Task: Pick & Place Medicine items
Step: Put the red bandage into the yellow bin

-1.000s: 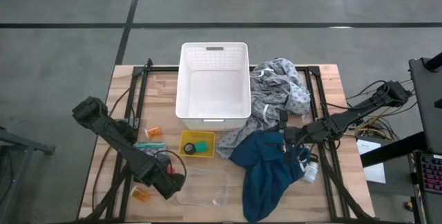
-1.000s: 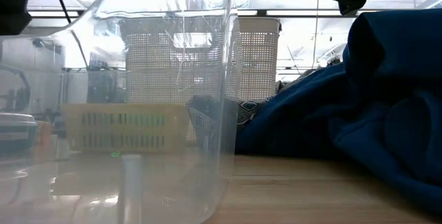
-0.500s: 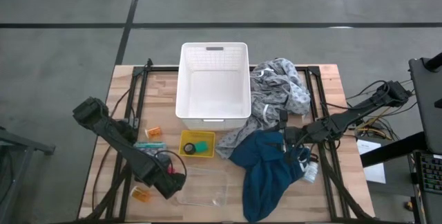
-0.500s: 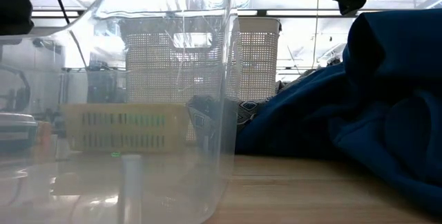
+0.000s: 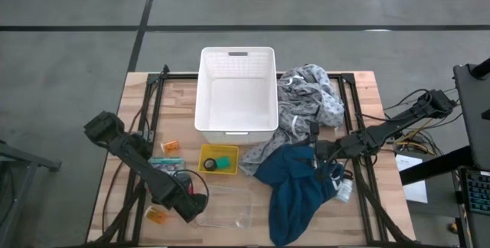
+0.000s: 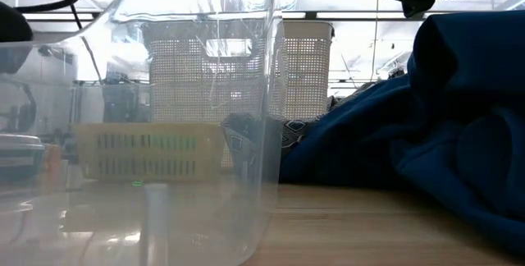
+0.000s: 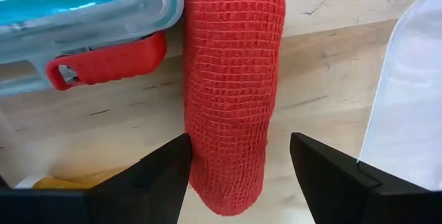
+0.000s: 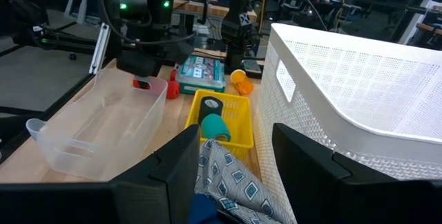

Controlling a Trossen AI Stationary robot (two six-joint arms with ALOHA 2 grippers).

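Observation:
A pink-red mesh roll lies on the wood beside a teal case. My left gripper is open, one finger on each side of the roll's near end. From above, that gripper sits at the clear tub's left edge. One orange pill bottle lies left of the yellow basket. Another orange bottle is near the front left. A teal roll rests in the yellow basket. A white bottle lies right of the blue cloth. My right gripper hovers open over that cloth.
A white mesh basket stands at the back centre, with a grey patterned cloth heaped to its right. A clear plastic tub sits at the front centre. Black frame rails run along both table sides.
My left arm has lowered slightly over the red roll. The right arm and the cloths have not moved.

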